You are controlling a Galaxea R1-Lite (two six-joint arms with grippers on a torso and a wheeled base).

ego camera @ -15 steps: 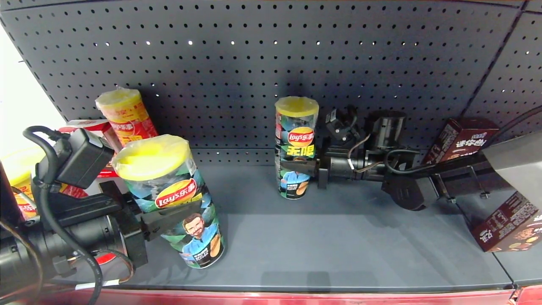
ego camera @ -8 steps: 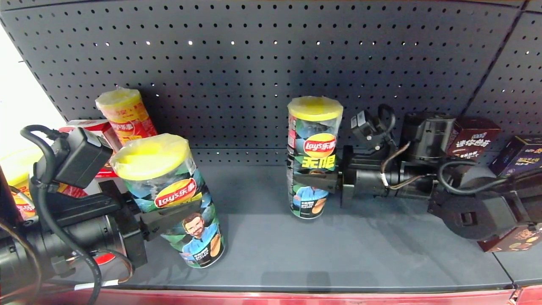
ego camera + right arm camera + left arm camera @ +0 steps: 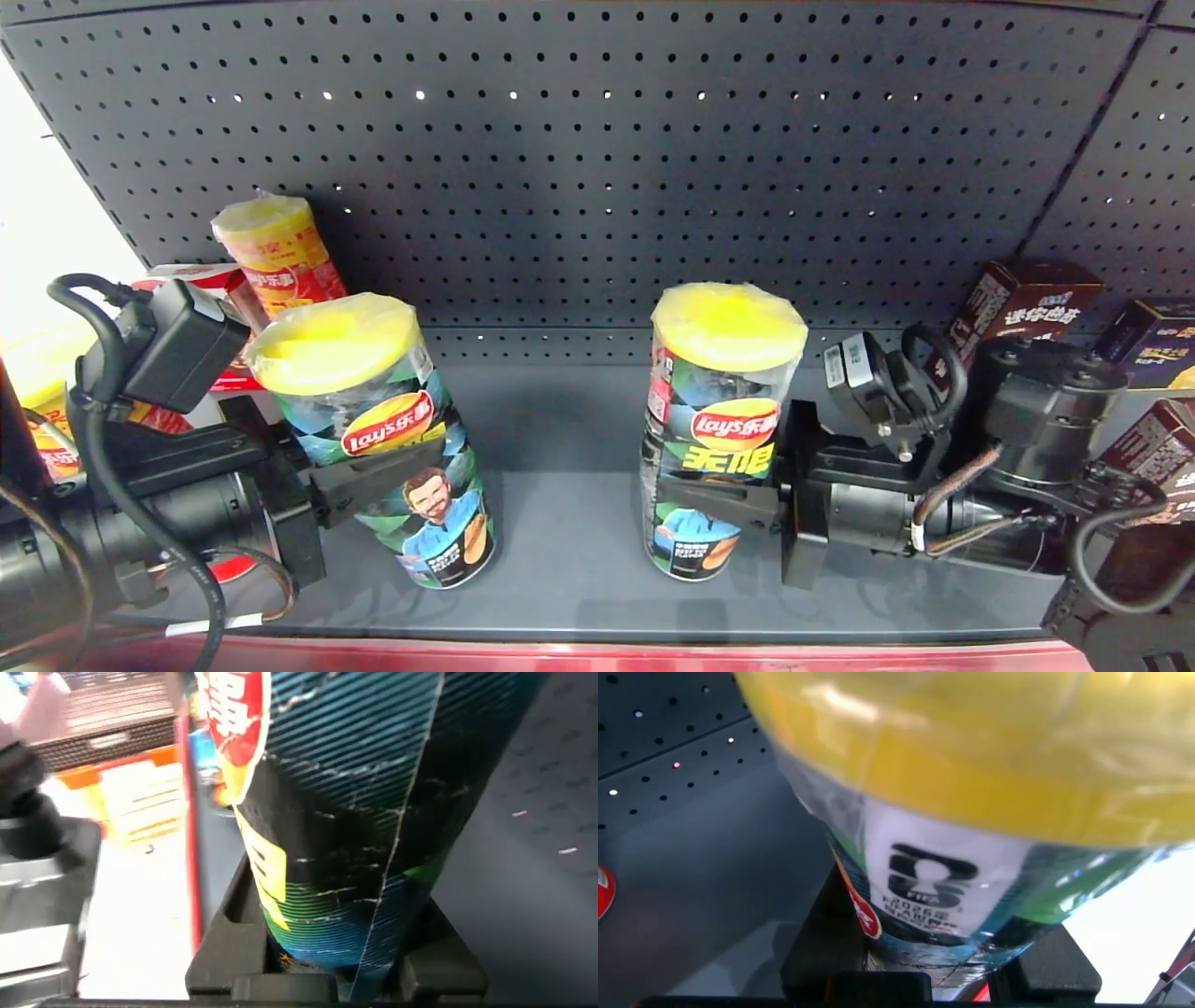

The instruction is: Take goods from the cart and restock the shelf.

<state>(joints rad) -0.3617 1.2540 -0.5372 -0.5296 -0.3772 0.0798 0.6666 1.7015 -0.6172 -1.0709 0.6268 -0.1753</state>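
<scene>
Label (image 3: 926,885) on can (image 3: 906,765) in left claw (image 3: 938,963)

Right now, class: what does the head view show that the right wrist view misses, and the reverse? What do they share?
Head view: the left gripper shut on the left can, a red-and-yellow can behind, the pegboard, brown boxes. Right wrist view: the wrapper seam up close, a blurred red edge. Shared: the right gripper shut on the right can.
</scene>
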